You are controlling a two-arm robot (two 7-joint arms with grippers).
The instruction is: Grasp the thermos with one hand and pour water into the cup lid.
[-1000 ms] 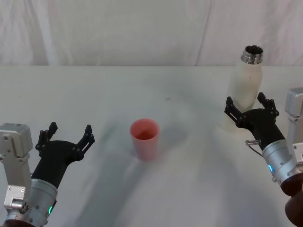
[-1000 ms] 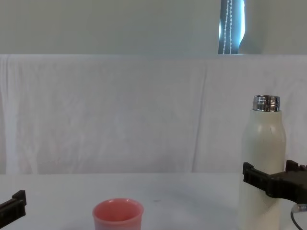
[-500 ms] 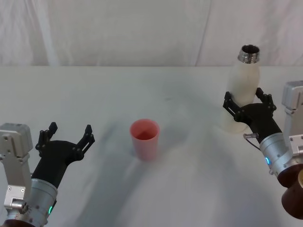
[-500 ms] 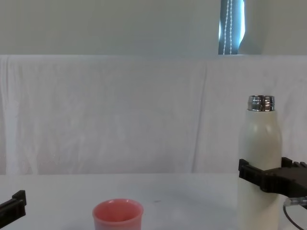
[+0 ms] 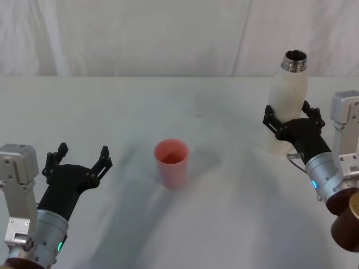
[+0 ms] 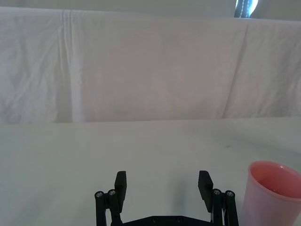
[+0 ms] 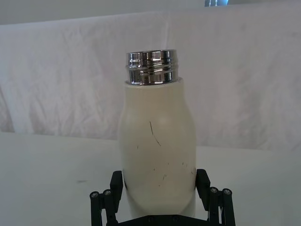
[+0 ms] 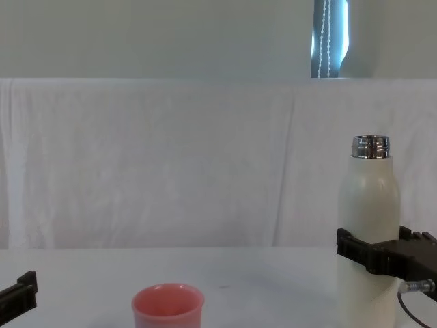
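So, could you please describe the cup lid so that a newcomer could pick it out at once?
On the white-draped table, look at the middle, between the idle left gripper and the right gripper around the thermos. The cup lid stands there upright, alone: small, pink-red, tapered, much shorter than the cream bottle.

You see even, soft, bright light on the white table (image 5: 112,112). Faint grey shadows spread beside the cup lid (image 5: 171,163). The thermos (image 7: 157,155) neck carries sharp glints. Focus is crisp throughout.
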